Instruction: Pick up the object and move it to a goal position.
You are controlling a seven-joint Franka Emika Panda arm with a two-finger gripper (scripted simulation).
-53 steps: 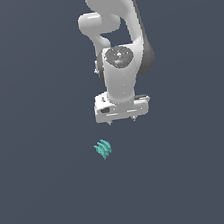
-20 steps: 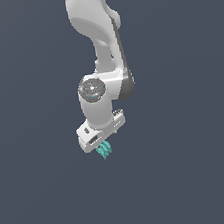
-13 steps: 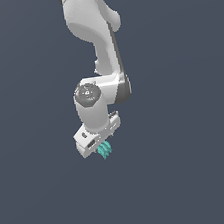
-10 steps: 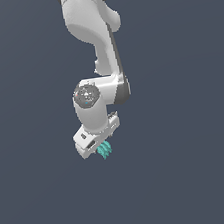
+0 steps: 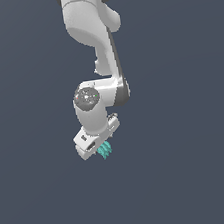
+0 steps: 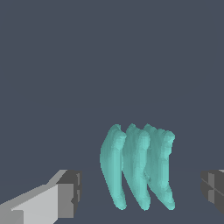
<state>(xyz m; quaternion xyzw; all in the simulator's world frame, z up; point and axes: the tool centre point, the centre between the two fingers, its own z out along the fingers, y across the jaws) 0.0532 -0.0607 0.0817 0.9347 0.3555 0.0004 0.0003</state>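
The object (image 5: pixel 105 149) is a small teal ribbed lump with several parallel ridges. In the exterior view it pokes out just below the white gripper (image 5: pixel 100 147), whose body covers only a small part of it. In the wrist view the object (image 6: pixel 138 168) stands between the two dark fingertips (image 6: pixel 70 194), with a gap on each side. The jaws are open and touch nothing. The fingers themselves are hidden in the exterior view.
The white arm (image 5: pixel 92 31) comes down from the top of the exterior view. The ground is a plain dark blue-grey surface (image 5: pixel 193 173) with no other objects in view.
The arm has swung from the right down over the object, which was lying apart from it. In the last second the gripper has sunk slightly around it. The object has not moved.
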